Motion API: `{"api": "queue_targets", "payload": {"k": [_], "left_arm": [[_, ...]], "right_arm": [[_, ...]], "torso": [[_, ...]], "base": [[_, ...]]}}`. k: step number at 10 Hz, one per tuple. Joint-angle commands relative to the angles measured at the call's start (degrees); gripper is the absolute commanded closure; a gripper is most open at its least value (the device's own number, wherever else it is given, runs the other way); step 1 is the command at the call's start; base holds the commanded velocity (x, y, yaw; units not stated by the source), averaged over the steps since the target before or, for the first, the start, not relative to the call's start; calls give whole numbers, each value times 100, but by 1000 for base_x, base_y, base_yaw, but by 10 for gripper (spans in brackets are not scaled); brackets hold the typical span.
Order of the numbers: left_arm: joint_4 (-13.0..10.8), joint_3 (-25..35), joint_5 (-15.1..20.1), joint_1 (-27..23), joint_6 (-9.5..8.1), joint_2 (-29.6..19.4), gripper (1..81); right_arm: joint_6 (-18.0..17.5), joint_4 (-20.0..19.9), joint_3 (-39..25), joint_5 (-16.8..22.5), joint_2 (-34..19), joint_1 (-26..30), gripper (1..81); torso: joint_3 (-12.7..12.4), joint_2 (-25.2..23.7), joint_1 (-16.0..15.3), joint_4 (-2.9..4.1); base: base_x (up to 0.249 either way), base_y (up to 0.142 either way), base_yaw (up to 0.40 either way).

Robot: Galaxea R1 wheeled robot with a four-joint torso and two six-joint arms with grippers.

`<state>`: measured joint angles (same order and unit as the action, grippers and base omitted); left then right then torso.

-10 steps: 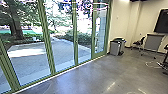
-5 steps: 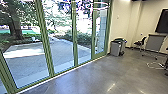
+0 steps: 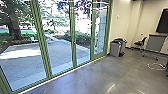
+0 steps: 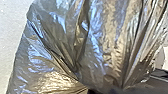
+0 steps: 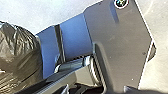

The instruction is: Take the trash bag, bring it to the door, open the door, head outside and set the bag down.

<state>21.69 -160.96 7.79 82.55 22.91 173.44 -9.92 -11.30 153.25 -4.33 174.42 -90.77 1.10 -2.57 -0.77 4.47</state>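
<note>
Creased, shiny bag (image 4: 100, 45) near the left wrist. Glass doors (image 3: 60, 47), ten to twelve o'clock; bin (image 3: 115, 49), one o'clock. Cannot tell either claw's state.

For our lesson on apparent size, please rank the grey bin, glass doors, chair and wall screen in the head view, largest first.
1. Glass doors
2. Grey bin and wall screen: too alike to rank
3. Chair

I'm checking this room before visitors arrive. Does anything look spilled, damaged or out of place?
What looks like a white cord lies in loose loops on the floor near the gray desk, untidy and possibly a trip hazard. The trash bag shows no visible tear.
</note>
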Motion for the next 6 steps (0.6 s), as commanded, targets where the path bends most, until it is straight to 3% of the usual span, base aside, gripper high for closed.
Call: {"api": "queue_targets", "payload": {"k": [1, 6], "left_arm": [[-33, -23, 372, -349, 65, -19, 811], [-33, -23, 372, -349, 74, -20, 811]], "right_arm": [[8, -21, -24, 336, 16, 274, 10], [8, -21, 11, 336, 25, 274, 10]], "torso": [[0, 0, 0, 0], [0, 0, 0, 0]], "base": [[160, -71, 0], [161, -72, 0]]}}
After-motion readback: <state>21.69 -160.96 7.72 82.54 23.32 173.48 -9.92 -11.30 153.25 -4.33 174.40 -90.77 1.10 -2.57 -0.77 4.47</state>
